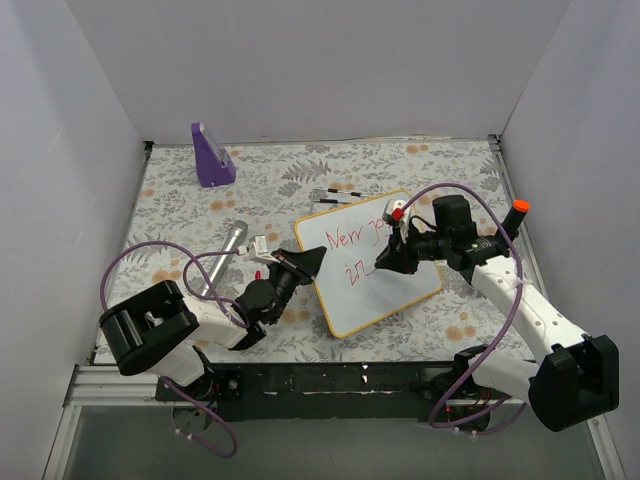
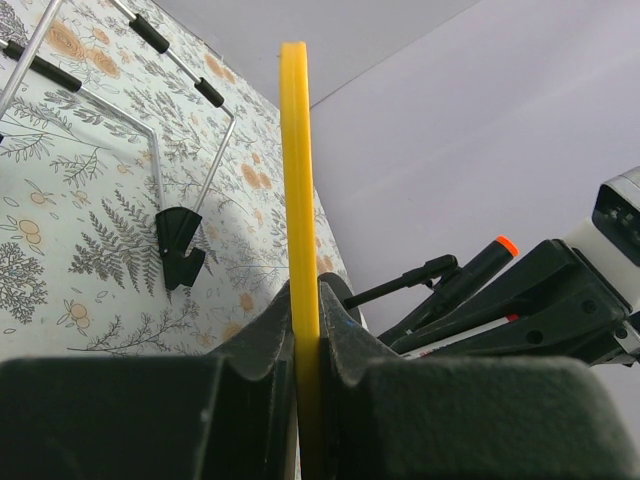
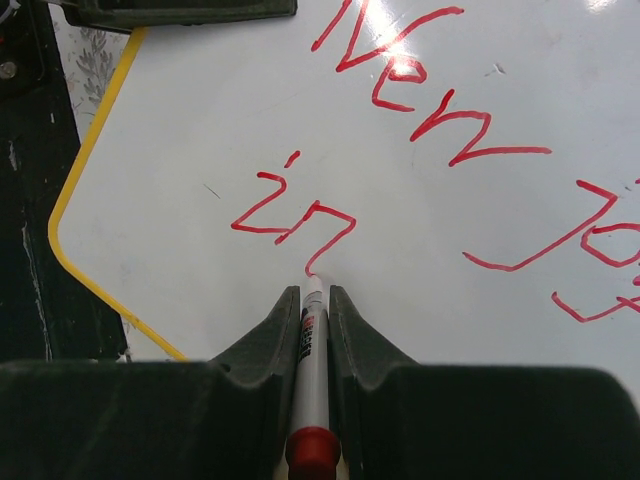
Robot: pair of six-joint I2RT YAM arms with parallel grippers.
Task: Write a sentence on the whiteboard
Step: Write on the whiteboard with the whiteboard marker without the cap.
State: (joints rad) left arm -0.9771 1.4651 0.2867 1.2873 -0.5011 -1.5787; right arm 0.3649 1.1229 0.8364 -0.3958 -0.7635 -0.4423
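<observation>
Writing step: right fingers (image 3: 262, 345) pinch the marker (image 3: 310, 345) on the whiteboard (image 3: 190, 110), left fingers (image 2: 262, 350) clamp its edge; extend the sentence (image 3: 420, 110) beyond the tip.

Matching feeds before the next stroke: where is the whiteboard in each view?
Top external: the whiteboard sits at centre, turned at an angle, between both arms.
Left wrist: edge-on, a yellow strip up the middle, clamped in the left tool.
Right wrist: its white face fills most of the picture, under the right tool and its marker.
Shared landmark: the yellow frame, visible in all three.
</observation>
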